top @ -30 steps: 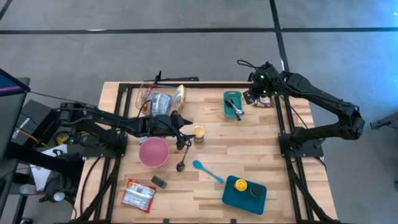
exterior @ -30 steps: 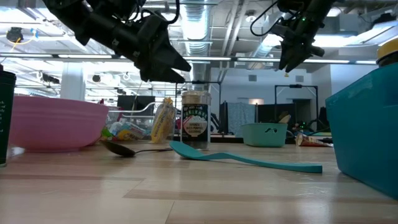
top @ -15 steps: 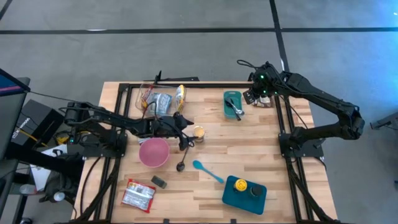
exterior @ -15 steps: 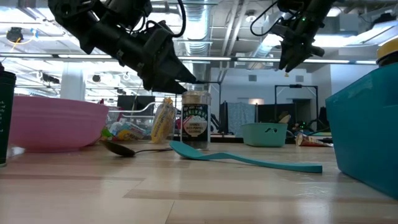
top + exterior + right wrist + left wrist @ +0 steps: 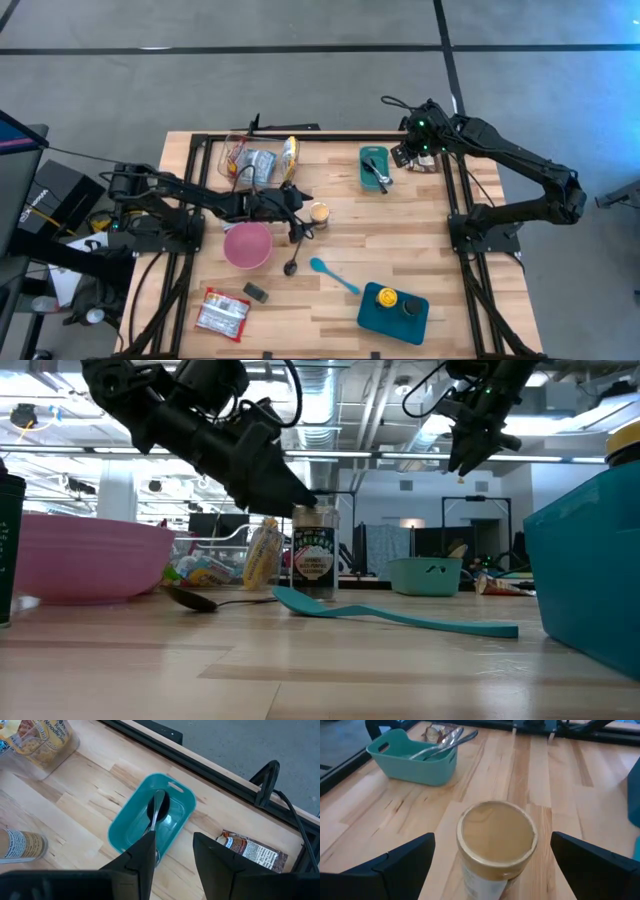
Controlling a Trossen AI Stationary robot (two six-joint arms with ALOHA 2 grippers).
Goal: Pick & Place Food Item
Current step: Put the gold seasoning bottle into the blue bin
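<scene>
Jar (image 5: 496, 845) upright, gold lid on; spoons in teal bin (image 5: 415, 756).

From overhead, the wooden counter (image 5: 400, 250) is scattered with odds and ends. The left gripper (image 5: 300, 212) reaches in from the left and sits right beside a gold-lidded jar (image 5: 320, 213) near the middle. Just in front of that arm is a pink bowl (image 5: 247, 244), with a dark spoon (image 5: 294, 258) and a blue spatula (image 5: 333, 273) lying nearby. A snack packet (image 5: 224, 313) and a small dark block (image 5: 255, 292) rest at the near-left corner. A teal tray (image 5: 393, 309) holds a yellow-lidded thing. The right gripper (image 5: 405, 155) hangs at the far right, next to a teal bin (image 5: 374, 167) of utensils.
</scene>
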